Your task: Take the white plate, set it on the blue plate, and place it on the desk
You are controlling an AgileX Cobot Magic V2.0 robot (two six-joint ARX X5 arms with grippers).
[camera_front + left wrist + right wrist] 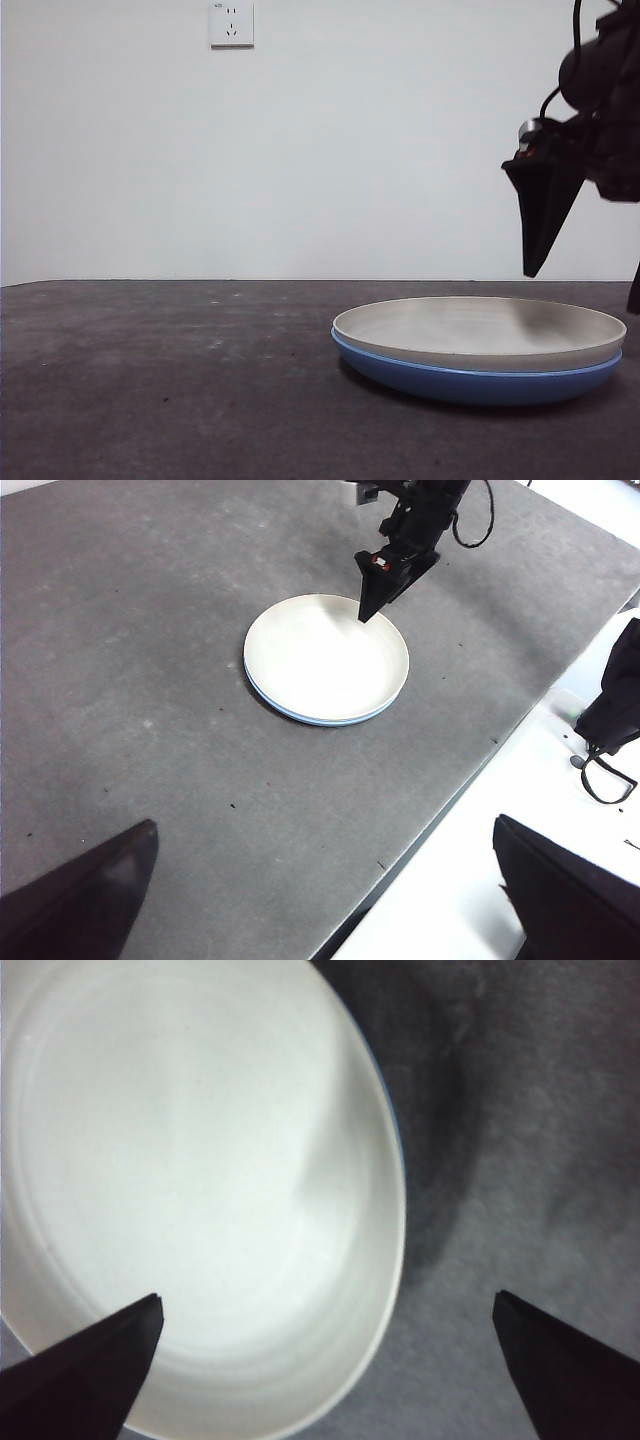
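The white plate (480,330) (325,660) (200,1190) lies nested in the blue plate (470,385), whose rim shows as a thin blue line (300,716) (398,1135). Both rest on the desk (150,380) (150,680) (520,1160). My right gripper (587,285) (370,605) (328,1300) hangs open and empty just above the white plate's rim, one jaw over the plate and one outside it. Far from the plates, my left gripper (325,825) waits high over the desk, open and empty.
A wall socket (231,23) sits on the white wall behind. In the left wrist view the desk's edge runs diagonally, with a white surface (480,880) beyond it and a black object with cables (615,710) there. Bare desk stretches left of the plates.
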